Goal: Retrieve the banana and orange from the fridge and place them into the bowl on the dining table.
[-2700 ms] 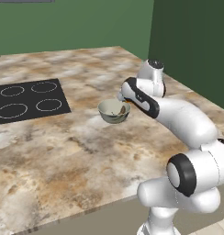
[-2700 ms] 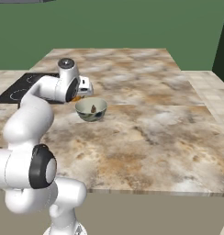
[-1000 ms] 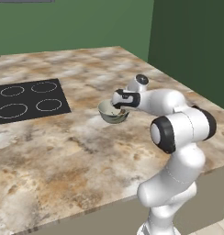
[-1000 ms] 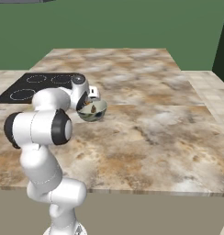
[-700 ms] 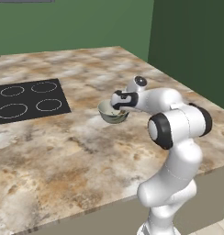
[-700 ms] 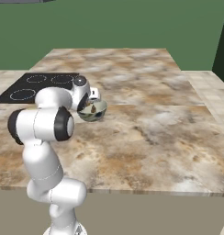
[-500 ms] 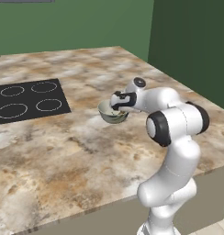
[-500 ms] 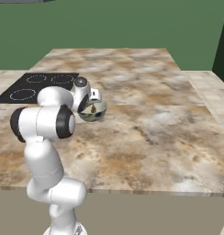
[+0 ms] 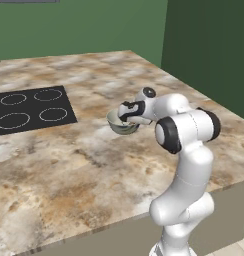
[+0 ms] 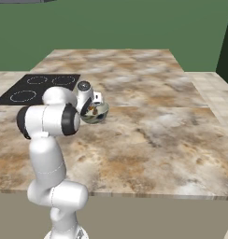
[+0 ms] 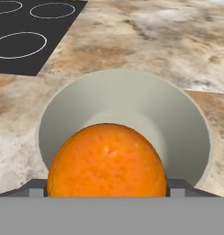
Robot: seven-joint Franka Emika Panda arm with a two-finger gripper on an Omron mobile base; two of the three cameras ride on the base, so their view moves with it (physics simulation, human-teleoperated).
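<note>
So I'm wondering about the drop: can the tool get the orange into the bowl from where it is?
Probably yes. The tool sits right at the bowl, the orange lies between its fingertips, and the hollow beyond it looks bare.

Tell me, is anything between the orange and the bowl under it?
Nothing visible. In the hand view the orange sits between the jaws right over the bowl, whose pale inside is bare where it shows. The banana isn't visible there.

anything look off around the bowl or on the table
Nothing stands out. The bowl sits upright on the table, unspilled, with the orange held between the fingers just over it.
</note>
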